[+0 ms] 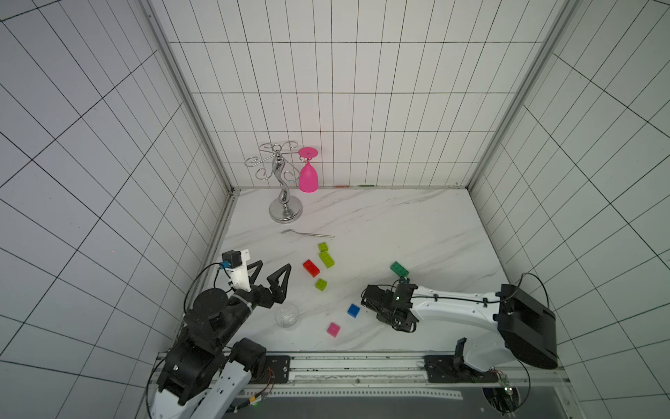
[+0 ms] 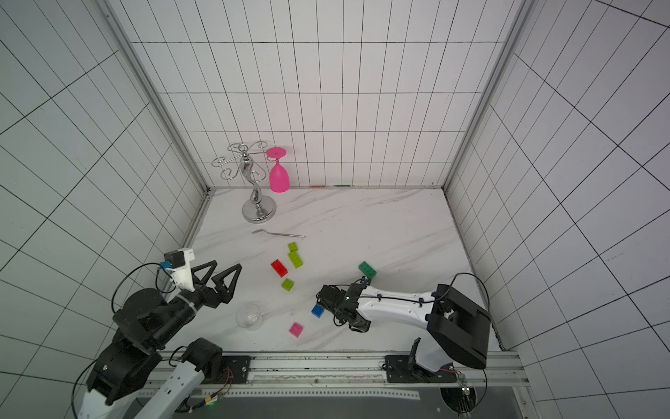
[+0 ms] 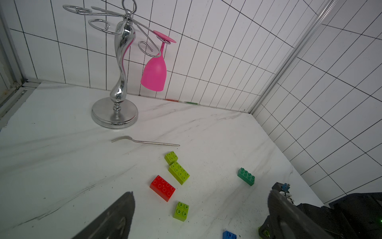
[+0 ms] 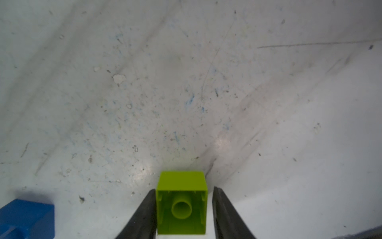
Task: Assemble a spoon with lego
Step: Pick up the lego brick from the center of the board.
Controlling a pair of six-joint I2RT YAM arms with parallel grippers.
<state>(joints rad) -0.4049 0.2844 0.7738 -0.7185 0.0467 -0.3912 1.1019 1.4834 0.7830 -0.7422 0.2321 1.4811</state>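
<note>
Lego lime brick [image 4: 182, 202] lies upside down between the right gripper [image 4: 184, 189] fingers [image 4: 147, 207], one touching it and a sliver of table showing at the other, so I can't tell if it's clamped. Blue brick [image 1: 353, 311] sits just beside that gripper, pink brick [image 1: 333, 329] nearer the front edge, dark-green brick [image 1: 399, 269] close on the far side; red brick [image 1: 311, 268] and three more lime bricks [image 1: 326, 259] lie mid-table, two of them touching. Left gripper [image 1: 273, 265] gapes wide and empty near a clear glass [image 1: 287, 316]; fork [image 1: 307, 234] and chrome rack [image 1: 285, 212] with pink goblet [image 1: 308, 177] sit back-left, leaving bare marble table [image 1: 417, 225] back-right.
</note>
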